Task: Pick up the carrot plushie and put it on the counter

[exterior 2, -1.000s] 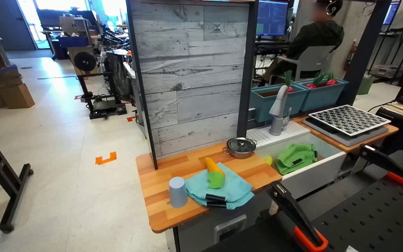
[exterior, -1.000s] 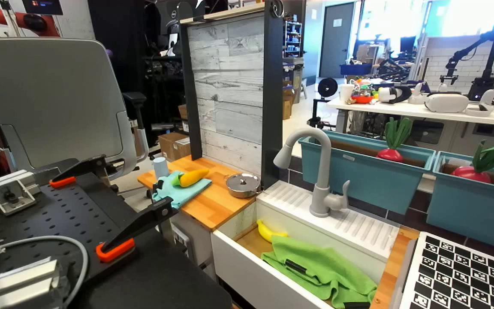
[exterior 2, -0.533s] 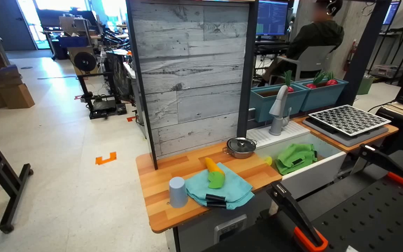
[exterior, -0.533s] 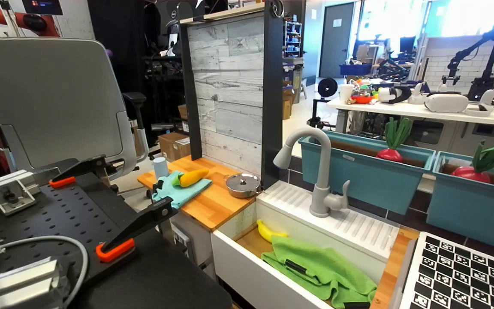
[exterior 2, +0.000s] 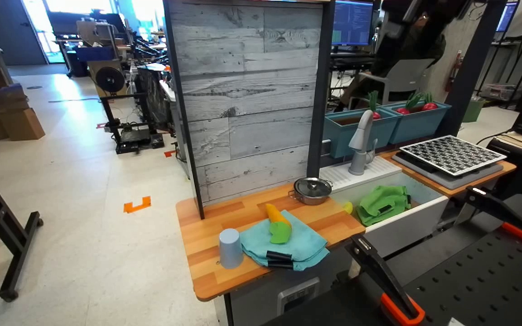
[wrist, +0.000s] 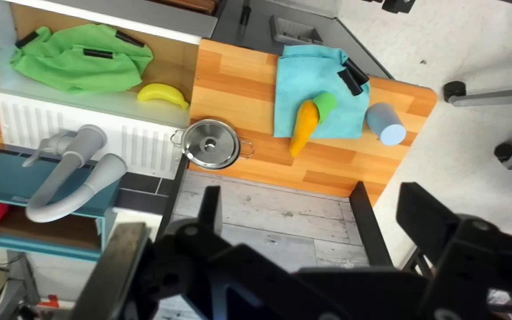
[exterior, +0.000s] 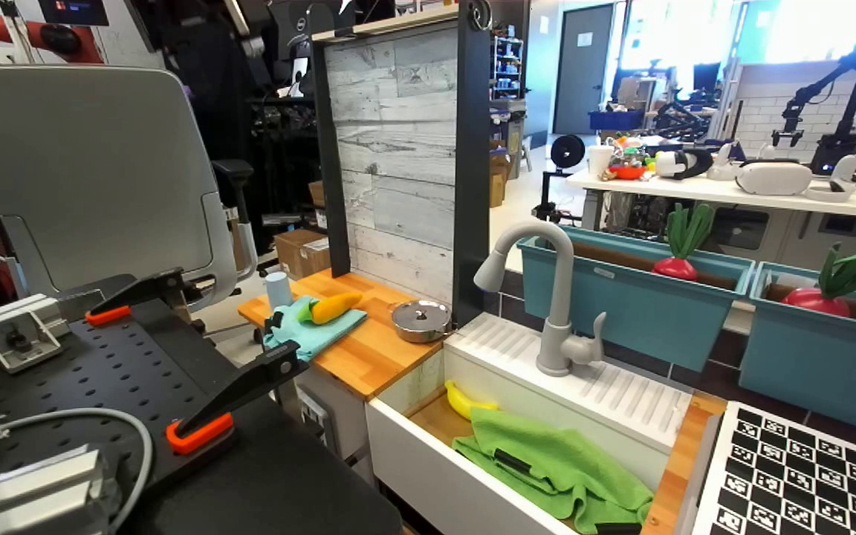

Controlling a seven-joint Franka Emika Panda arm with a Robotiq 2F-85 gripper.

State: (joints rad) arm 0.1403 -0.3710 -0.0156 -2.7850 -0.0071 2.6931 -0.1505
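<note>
The carrot plushie (wrist: 306, 124), orange-yellow with a green leafy top, lies on the folded teal cloth (wrist: 294, 89) on the wooden counter (wrist: 238, 84). Its narrow tip reaches past the cloth onto bare wood. The carrot plushie also shows in both exterior views (exterior: 335, 306) (exterior 2: 277, 217), on the same counter (exterior: 368, 357) (exterior 2: 206, 244). My gripper (wrist: 311, 195) is wide open and empty, high above the counter; the plushie lies apart from it, beyond the fingertips in the wrist view. Dark parts of the arm show at the top edge of both exterior views (exterior: 205, 33) (exterior 2: 424, 22).
A blue cup (wrist: 385, 123) stands by the cloth, and a lidded metal pot (wrist: 210, 144) stands near the sink. The sink holds a green cloth (wrist: 78, 60) and a yellow banana (wrist: 162, 94). A grey faucet (exterior: 562, 297) and a tall wooden panel (exterior 2: 252, 104) rise beside the counter.
The dark arm has come into view at the top edge of both exterior views. The carrot plushie and the other things on the counter have not moved.
</note>
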